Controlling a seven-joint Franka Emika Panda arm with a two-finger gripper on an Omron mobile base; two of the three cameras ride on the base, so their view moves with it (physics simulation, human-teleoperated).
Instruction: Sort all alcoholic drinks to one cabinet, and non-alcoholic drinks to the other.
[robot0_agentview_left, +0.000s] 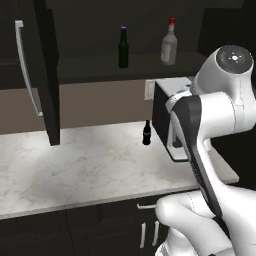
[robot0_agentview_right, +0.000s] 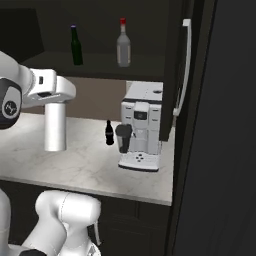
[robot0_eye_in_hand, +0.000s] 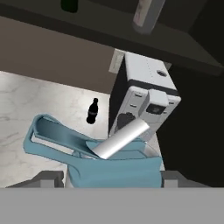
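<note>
Light-blue lid (robot0_eye_in_hand: 109, 173) of the white flask (robot0_eye_in_hand: 120, 139) sits closest to the hand camera, pinched at the gripper (robot0_eye_in_hand: 113, 177), whose fingers are clamped on the flask. From the right base view the flask (robot0_agentview_right: 55, 126) hangs upright under the wrist, lifted clear above the marble counter (robot0_agentview_right: 85, 165), well left of the white coffee machine (robot0_agentview_right: 141, 125). 1 small black cola bottle (robot0_agentview_left: 146, 132) stands on the counter just beside the machine's left side. Up on the open cabinet shelf (robot0_agentview_left: 140, 62), 2 bottles stand apart: the dark green beer bottle (robot0_agentview_left: 123, 47) to the left and the clear liquor bottle (robot0_agentview_left: 169, 42) with a red cap to the right. Both near-black cabinet doors (robot0_agentview_left: 47, 70) are swung open, each with a long silver handle (robot0_agentview_right: 183, 65).
</note>
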